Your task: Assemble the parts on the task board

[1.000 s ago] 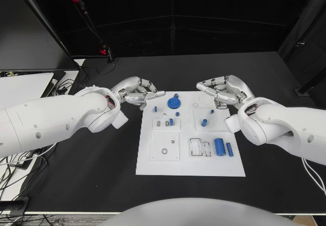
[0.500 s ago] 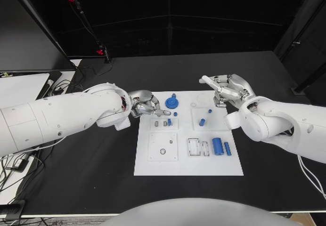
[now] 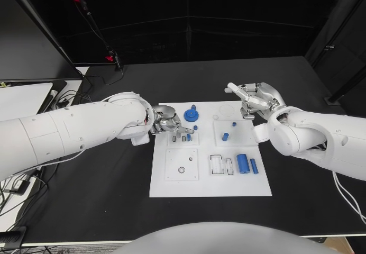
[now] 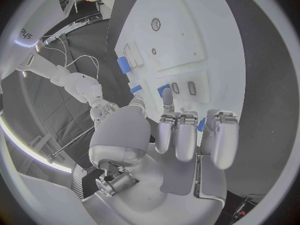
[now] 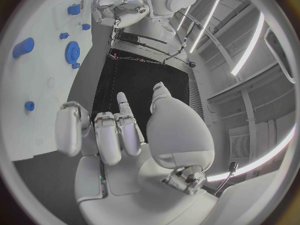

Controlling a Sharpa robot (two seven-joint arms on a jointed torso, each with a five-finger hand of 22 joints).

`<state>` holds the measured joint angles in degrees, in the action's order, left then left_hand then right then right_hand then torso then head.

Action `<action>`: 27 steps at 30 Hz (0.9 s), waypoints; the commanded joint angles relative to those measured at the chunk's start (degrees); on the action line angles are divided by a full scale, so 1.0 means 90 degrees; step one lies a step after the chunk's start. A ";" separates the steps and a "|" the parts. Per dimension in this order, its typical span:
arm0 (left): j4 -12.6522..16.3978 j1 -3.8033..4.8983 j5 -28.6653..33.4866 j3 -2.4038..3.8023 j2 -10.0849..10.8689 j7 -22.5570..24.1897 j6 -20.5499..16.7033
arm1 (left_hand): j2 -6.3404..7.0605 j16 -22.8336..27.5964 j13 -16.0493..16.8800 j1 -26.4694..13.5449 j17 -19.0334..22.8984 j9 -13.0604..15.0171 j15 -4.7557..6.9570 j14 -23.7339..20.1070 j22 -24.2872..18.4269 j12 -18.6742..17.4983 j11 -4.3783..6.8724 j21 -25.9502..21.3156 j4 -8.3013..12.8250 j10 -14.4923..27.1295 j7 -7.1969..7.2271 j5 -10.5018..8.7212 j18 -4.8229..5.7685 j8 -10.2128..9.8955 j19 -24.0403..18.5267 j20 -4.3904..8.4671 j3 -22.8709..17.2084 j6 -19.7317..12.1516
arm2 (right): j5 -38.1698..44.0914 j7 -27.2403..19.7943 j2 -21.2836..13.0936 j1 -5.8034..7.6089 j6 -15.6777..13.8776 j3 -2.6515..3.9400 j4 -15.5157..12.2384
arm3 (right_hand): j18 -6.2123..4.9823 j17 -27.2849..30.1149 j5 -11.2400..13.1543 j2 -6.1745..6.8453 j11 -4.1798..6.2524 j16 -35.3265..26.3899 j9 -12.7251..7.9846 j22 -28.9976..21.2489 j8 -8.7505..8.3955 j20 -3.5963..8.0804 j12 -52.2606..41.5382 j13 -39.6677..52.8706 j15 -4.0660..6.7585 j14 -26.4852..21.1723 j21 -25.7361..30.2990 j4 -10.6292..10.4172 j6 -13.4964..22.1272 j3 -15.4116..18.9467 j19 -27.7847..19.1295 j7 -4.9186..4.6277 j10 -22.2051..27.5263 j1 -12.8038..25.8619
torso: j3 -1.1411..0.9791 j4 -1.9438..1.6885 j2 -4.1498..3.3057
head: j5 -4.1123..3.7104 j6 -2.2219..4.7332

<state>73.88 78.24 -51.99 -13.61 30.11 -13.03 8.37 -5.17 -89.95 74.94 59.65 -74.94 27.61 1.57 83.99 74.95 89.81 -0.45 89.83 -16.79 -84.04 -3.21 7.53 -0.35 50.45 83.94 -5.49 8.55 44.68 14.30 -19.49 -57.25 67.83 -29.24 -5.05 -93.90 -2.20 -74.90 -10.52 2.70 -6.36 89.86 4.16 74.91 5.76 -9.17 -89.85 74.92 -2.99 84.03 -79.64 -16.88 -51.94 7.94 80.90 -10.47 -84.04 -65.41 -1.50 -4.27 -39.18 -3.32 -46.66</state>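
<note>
Here both hands, left hand [image 3: 169,125] and right hand [image 3: 255,99], hover at the task board [image 3: 210,182] edges.

- The head view looks steeply down from above onto the black worktop [image 3: 91,201], with the white task board [image 3: 211,185] near the picture's middle and both arms coming in from its sides.
- The left wrist view sits close behind the left hand [image 4: 181,150] and faces along its fingers onto the task board [image 4: 206,45].
- The right wrist view sits close behind the right hand [image 5: 125,150], facing across the board's edge [image 5: 44,90] towards the room.
- All three views share the board; the right wrist view also catches the left hand [image 5: 119,10], and the head view shows the right hand [image 3: 255,100] too.
</note>
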 commanded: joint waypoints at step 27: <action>-0.0601 -0.0050 0.0018 0.0008 -0.0706 -0.1155 0.0428 | -0.0265 -0.0005 0.1673 -0.0046 -0.1673 0.0186 0.0109 0.0668 0.1672 0.0022 0.0096 0.0019 -0.0004 -0.0662 0.0045 0.0186 0.0039 -0.0348 0.0673 0.0114 0.0238 0.0299 | -0.0049 0.0105 0.0034 -0.0006 -0.0161 -0.0004 0.0060 | -0.0040 -0.1678 -0.0105 -0.0048 -0.0058 0.0016 -0.0012 0.1292 0.0066 -0.0055 -0.0016 0.1676 -0.0063 0.0663 -0.0197 0.0009 -0.0024 0.0022 0.0187 -0.0057 -0.0662 0.0121 | -0.0008 -0.0011 0.0005 | -0.0053 -0.0035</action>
<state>68.62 77.73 -52.10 -13.60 23.93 -22.22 11.09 -7.13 -89.95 74.92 59.20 -74.93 29.22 1.99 83.98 74.94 89.80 0.03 89.82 -16.78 -84.11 -2.81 8.94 -0.37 47.57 84.13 -4.90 10.43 46.91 14.05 -18.74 -57.03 67.72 -30.15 -5.10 -93.33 -2.20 -74.94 -11.14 2.08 -6.35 89.86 4.15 74.91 5.97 -9.53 -89.86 74.92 -3.07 83.94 -81.18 -16.91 -52.10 7.96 82.31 -10.63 -84.04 -64.68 -1.59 -4.36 -39.17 -3.76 -46.95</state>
